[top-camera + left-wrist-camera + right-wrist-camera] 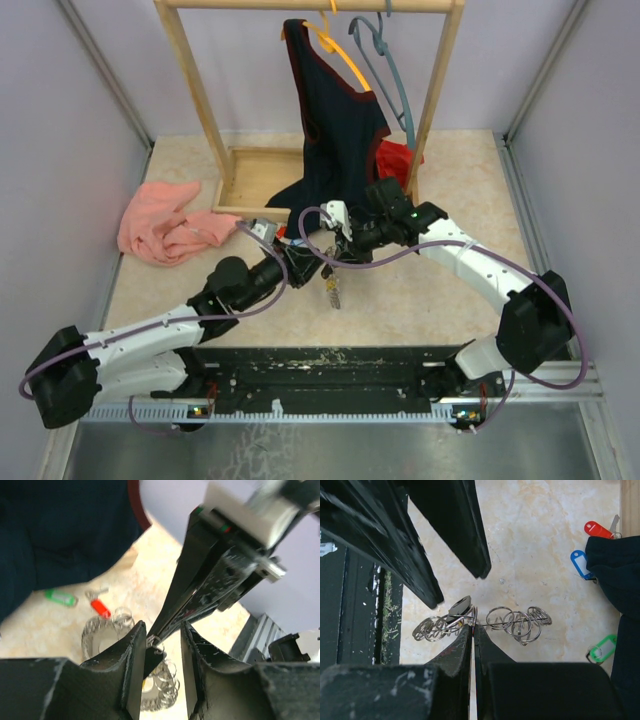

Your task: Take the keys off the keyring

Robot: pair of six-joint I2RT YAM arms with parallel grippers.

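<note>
The keyring, a large ring hung with several small split rings, hangs edge-on well above the table. It also shows in the top view and the left wrist view. My right gripper is shut on its rim. A key with a black tag hangs on it at the pinch. My left gripper is open, its jaws either side of that black tag and the right fingertips. A red key, a blue key and a green key lie loose on the table.
A wooden clothes rack stands at the back with a dark garment and hangers on it. A pink cloth lies at the left and a red cloth behind the right arm. The black base strip runs along the near edge.
</note>
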